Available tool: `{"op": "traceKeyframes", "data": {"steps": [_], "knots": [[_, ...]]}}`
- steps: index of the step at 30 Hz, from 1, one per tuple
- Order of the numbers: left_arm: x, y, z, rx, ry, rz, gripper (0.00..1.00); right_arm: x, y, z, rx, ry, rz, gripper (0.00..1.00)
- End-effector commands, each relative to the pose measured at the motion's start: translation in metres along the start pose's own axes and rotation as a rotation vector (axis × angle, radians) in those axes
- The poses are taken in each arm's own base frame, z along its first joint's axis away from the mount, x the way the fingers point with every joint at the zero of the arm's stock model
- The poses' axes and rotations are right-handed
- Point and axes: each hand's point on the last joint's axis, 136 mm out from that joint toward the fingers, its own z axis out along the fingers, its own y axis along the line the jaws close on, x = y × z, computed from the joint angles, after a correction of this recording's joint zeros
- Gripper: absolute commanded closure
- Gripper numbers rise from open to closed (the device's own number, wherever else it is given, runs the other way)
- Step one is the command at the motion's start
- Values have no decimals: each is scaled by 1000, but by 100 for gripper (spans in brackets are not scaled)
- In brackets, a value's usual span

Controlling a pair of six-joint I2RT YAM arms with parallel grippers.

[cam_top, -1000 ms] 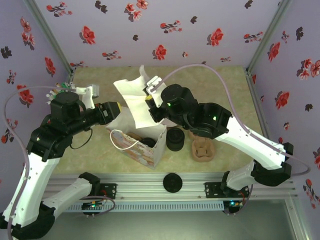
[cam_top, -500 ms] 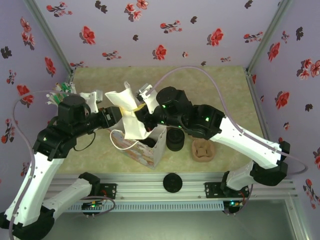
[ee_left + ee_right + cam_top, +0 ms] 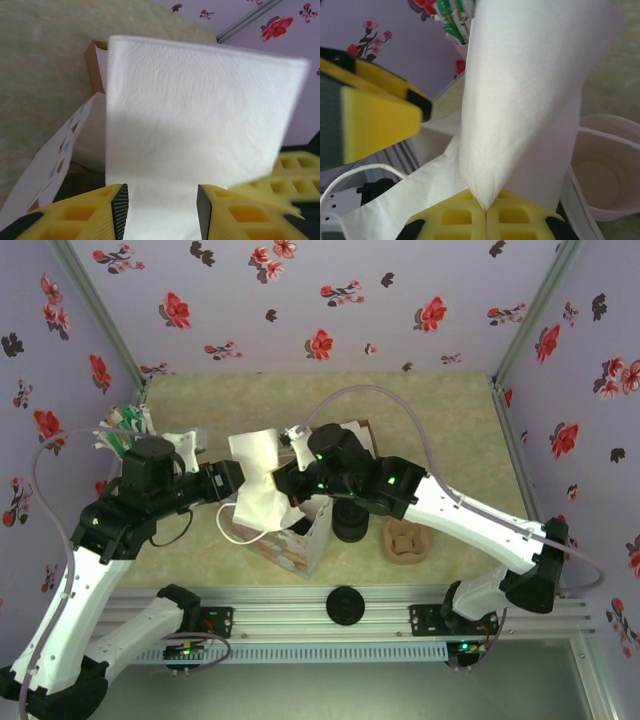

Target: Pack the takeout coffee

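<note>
A white paper napkin (image 3: 262, 480) hangs over the open mouth of the patterned paper bag (image 3: 300, 540). My right gripper (image 3: 288, 480) is shut on its lower fold (image 3: 486, 210). My left gripper (image 3: 235, 480) faces the sheet from the left, open, and the napkin (image 3: 200, 125) fills the gap beyond its pads (image 3: 120, 210). A black round-topped cylinder (image 3: 350, 520) stands just right of the bag, half under my right arm. I cannot tell whether it is the lidded coffee cup. The bag's inside is hidden by the napkin.
A brown moulded cup carrier (image 3: 407, 540) lies right of the black cylinder. A flat black lid (image 3: 343, 605) rests on the front rail. A holder of straws (image 3: 120, 428) is at the left wall. A cardboard box (image 3: 355, 428) sits behind my right arm. A lidless cream cup (image 3: 600, 175) is close by.
Both grippers and the napkin have come down, the right gripper and the napkin also to the left, from above the bag to its mouth. The left gripper is still open.
</note>
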Motion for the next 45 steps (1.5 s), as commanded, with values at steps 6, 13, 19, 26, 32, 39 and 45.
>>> {"op": "traceKeyframes", "data": {"steps": [6, 13, 19, 26, 32, 39, 45], "knots": [[-2, -1, 0, 6, -18, -8, 54, -29, -14, -40, 48, -155, 71, 100], [0, 3, 1, -14, -12, -5, 54, -18, -34, -38, 146, -135, 48, 100], [3, 10, 2, -44, -4, -8, 54, -8, -40, -31, 182, -94, 13, 100], [4, 13, 1, -55, -1, -9, 53, 17, -16, -15, 168, 19, -179, 100], [4, 13, 1, -63, -3, -9, 53, 36, -5, -9, 191, 90, -305, 100], [-1, 14, -7, -76, -32, 1, 53, 53, 6, -8, 111, 195, -384, 100], [-17, 13, -34, -94, -156, 22, 52, 71, 15, 2, 40, 312, -411, 100]]}}
